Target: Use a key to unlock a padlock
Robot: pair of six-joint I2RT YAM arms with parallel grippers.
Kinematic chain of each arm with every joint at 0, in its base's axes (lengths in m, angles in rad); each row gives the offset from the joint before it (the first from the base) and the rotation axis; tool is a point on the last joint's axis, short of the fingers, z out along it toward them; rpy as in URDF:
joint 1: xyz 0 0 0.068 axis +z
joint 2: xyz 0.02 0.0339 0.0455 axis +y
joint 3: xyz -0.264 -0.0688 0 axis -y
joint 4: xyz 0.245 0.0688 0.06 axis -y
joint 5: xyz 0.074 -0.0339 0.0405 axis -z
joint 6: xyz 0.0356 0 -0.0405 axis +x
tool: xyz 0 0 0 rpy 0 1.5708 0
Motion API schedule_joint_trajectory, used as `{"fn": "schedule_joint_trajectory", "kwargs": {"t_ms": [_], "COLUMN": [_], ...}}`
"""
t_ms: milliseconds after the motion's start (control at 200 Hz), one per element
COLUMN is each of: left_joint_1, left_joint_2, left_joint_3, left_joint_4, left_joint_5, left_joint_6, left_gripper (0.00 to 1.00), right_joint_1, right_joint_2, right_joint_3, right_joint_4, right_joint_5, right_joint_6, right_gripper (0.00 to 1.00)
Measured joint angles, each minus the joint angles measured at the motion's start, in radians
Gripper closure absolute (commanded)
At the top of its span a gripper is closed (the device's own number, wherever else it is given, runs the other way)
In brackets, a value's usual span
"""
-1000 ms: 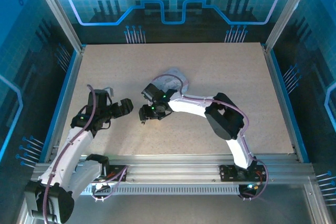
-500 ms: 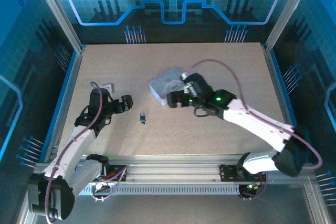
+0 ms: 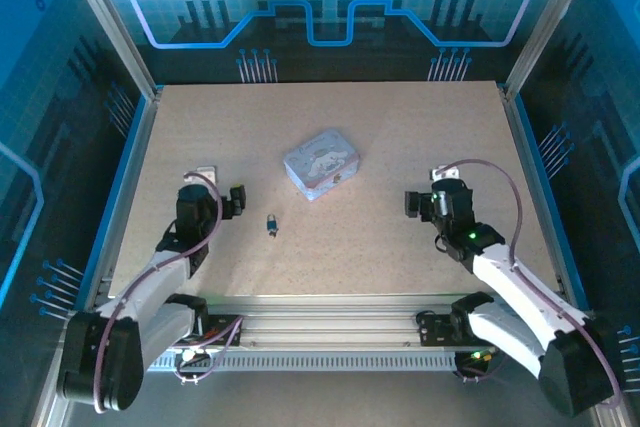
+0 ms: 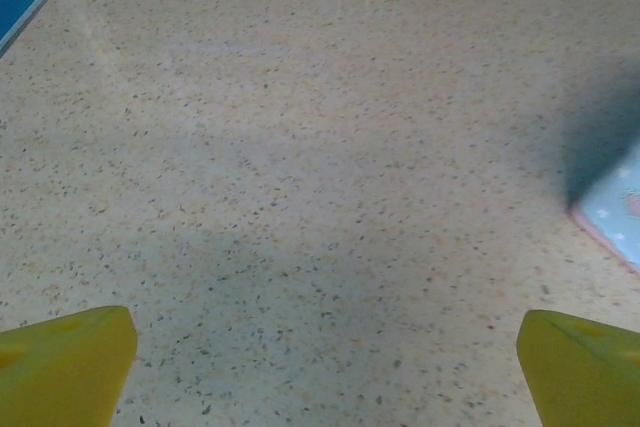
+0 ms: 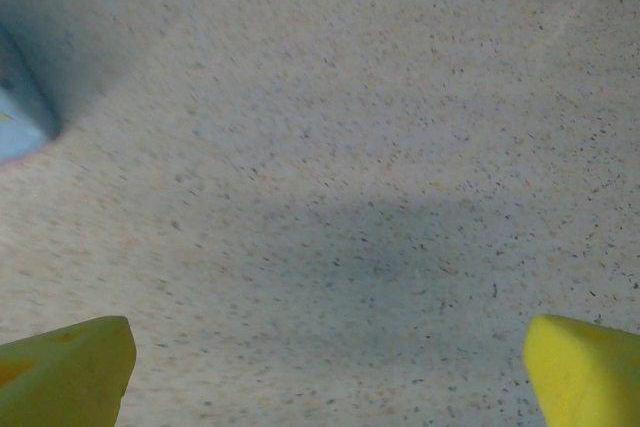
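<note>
Speckled beige bench [image 3: 400, 127], blue-lit walls. Tiny dark padlock [image 3: 271, 224] flat on it, just right of left claw [image 3: 236, 201], well left of right claw [image 3: 413, 203]. Key too small to tell. Both claws released, empty. Grey tin [image 3: 321, 163] beyond, btwn them.

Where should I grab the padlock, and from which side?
I'd pinch the padlock across its narrow sides, coming straight down: it lies flat on the table, long axis running near to far. The open left end effector is closer.
</note>
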State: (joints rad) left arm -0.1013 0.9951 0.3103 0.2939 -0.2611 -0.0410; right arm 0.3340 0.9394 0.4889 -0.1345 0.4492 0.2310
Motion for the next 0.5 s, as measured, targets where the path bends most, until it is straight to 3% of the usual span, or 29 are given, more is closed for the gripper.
{"fn": "schedule_joint_trajectory", "kwargs": {"t_ms": [390,500], "left_joint_1": [0.012,0.031], "left_joint_2": [0.251,0.279], "left_joint_3": [-0.1,-0.099], "left_joint_4": [0.496,0.548], "left_joint_5": [-0.019,-0.019], "left_joint_6": [0.071,0.073], "left_gripper": [0.01,0.01], "right_joint_1": [-0.198,-0.26], "right_joint_2": [0.187,0.231], "right_joint_3": [-0.137,-0.182], "right_joint_4": [0.499,0.626], "right_joint_5": [-0.074,-0.12], "right_joint_6": [-0.129,-0.128], "right_gripper": [0.0,0.0]}}
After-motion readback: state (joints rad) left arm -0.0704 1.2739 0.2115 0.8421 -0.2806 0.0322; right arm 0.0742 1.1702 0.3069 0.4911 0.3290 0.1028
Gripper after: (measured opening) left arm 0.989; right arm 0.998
